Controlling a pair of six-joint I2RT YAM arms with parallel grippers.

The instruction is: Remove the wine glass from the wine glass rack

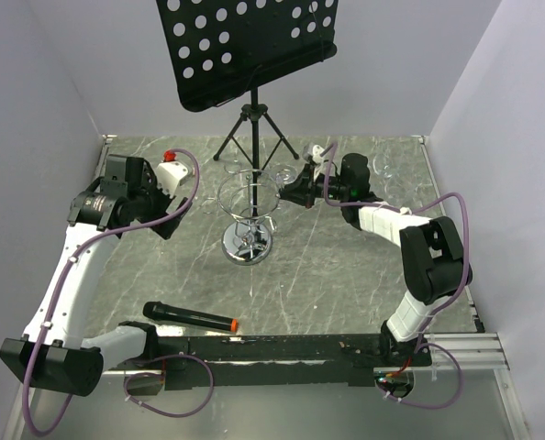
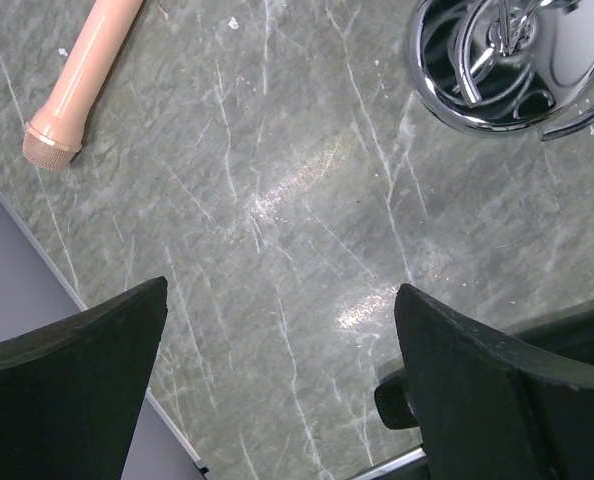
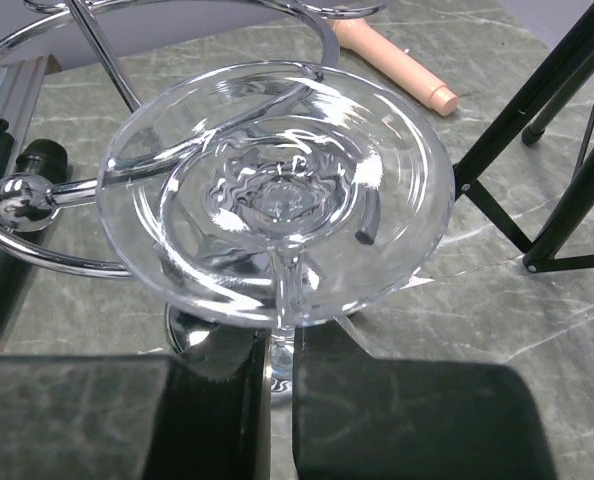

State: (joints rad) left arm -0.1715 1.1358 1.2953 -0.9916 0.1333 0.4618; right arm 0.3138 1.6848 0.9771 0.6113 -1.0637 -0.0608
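Observation:
The chrome wine glass rack stands mid-table on its round shiny base. It also shows in the right wrist view, and its base shows in the left wrist view. My right gripper is shut on the stem of a clear wine glass. The glass's round foot faces the camera at the rack's right edge, and the rack's wire shows through it. The bowl is hidden. My left gripper is open and empty above the bare table, left of the rack.
A black tripod music stand stands behind the rack, with its legs close to the glass. A black microphone with an orange end lies near the front. A peach-coloured microphone lies left of the rack. Faint clear glasses stand at the back right.

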